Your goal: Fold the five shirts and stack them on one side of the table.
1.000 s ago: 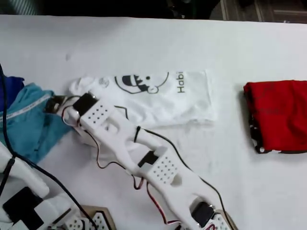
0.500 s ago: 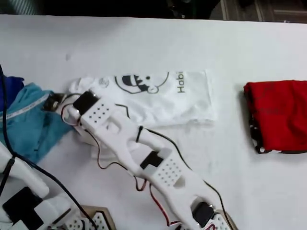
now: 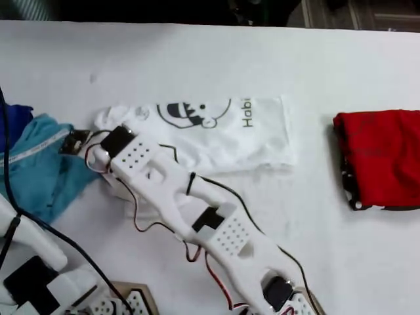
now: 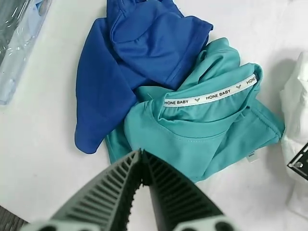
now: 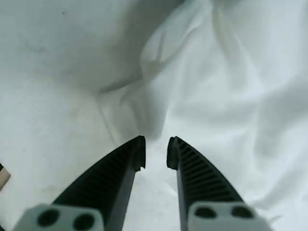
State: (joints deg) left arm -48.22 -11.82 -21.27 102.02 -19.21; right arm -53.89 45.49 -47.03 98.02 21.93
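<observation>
The high cam sat above the table (image 3: 197, 59) on the arms' side, looking down and across to the far edge. It was wide enough to take in everything from the teal shirt (image 3: 39, 170) to the red shirt (image 3: 380, 154). The left wrist cam looked down along the left gripper (image 4: 142, 166) from fairly high up at the teal shirt and the blue shirt (image 4: 130, 53). The right wrist cam was right up close, staring past the right gripper (image 5: 155, 153) into the white shirt (image 5: 231, 96). Overlap with the high view was the teal shirt for the left and the white shirt for the right. The left cam also caught the white shirt's edge.
</observation>
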